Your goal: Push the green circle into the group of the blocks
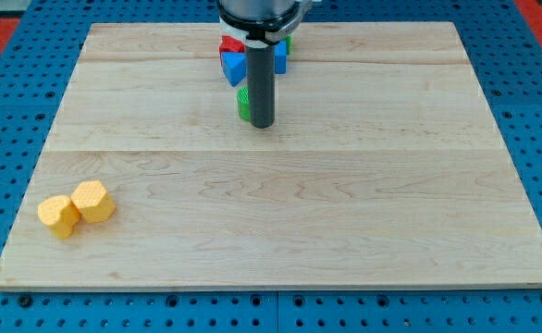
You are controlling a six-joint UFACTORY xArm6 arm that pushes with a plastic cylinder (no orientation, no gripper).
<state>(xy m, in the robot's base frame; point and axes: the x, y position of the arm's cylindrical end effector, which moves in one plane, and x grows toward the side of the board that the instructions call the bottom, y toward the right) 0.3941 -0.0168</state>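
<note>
Nearly there, we judge: my tip, a bare rod holding nothing, touches the green circle, just below the group of red and blue blocks, a short push remaining.

Two yellow blocks are sitting far from my tip, well toward the view's bottom left of it, near the wooden board's corner. The lower yellow block is touching the upper yellow block; their many-sided shapes are staying unclear. The board is lying on a blue perforated table, with red patches showing at the view's top corners.
</note>
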